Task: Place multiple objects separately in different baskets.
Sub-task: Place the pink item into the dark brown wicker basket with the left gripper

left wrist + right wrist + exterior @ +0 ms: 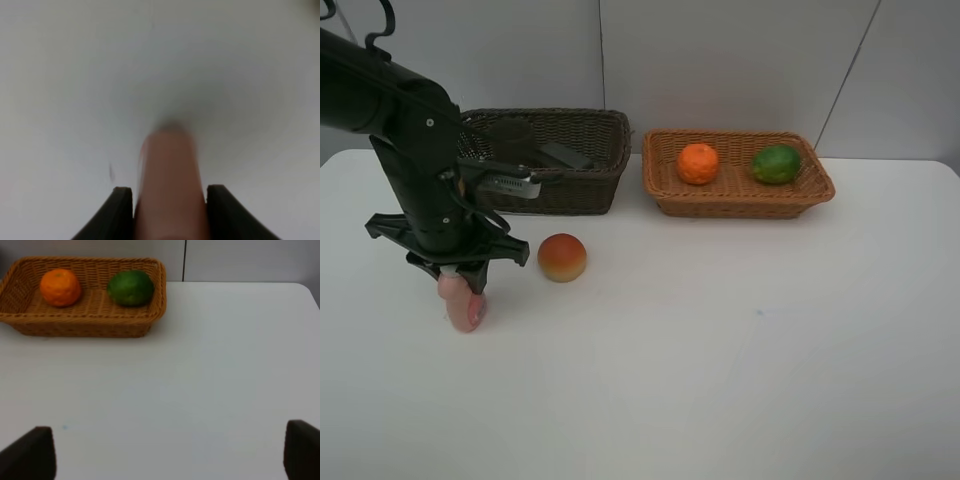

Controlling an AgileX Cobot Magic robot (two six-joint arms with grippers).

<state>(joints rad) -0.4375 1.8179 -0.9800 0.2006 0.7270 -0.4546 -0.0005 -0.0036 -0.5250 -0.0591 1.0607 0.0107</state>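
Observation:
My left gripper [460, 283] points down at the front left of the table and is shut on the pink bottle [464, 308]. In the left wrist view the bottle [170, 190] sits between the two black fingers [121, 212]. Its lower end is at or just above the tabletop. The red-yellow peach-like fruit [562, 257] lies on the table just right of that gripper. The orange [698, 163] and the green fruit [776, 164] lie in the light wicker basket [740, 207]. The dark brown basket [610, 150] holds a black bottle [566, 156]. My right gripper [167, 455] is open over bare table.
Both baskets stand side by side at the back, against the grey wall. The left arm's black body [415, 170] stands in front of the dark basket's left part and hides some of its contents. White tabletop [750, 340] stretches across the front and right.

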